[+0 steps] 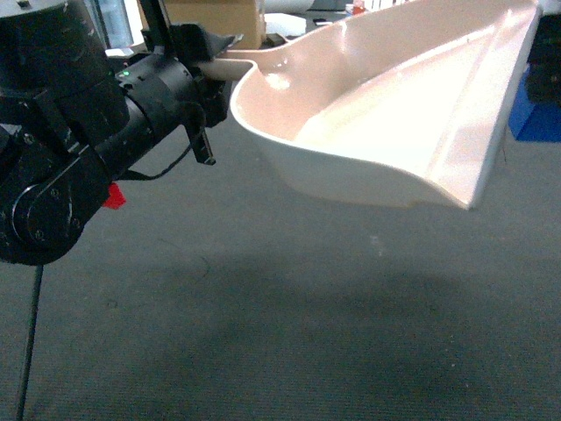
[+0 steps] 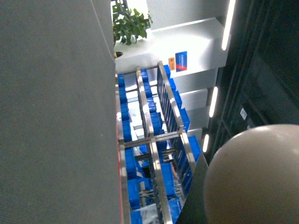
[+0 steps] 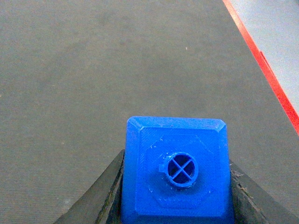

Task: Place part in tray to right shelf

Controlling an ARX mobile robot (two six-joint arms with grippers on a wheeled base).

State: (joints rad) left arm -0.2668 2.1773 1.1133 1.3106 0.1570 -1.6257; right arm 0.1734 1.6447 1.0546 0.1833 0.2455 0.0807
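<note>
The tray (image 1: 394, 105), a pale pinkish scoop, hangs above the grey floor at the upper right of the head view, its open lip facing right. My left gripper (image 1: 213, 72) is shut on the tray's handle, whose rounded end (image 2: 254, 179) fills the lower right of the left wrist view. The tray's inside shows nothing in it. The part (image 3: 177, 170), a bright blue block with a round knob, sits between the dark fingers (image 3: 105, 191) of my right gripper (image 3: 176, 163), which is shut on it. That gripper is partly in the head view. Whether the steel rack (image 2: 149, 140) is the right shelf I cannot tell.
Grey carpet lies under everything. A red floor stripe (image 3: 261, 60) runs along the right of the right wrist view. The steel rack holds several blue bins (image 2: 133, 186). The blue part (image 1: 536, 110) shows behind the tray's lip, and a cardboard box (image 1: 219, 17) stands far back.
</note>
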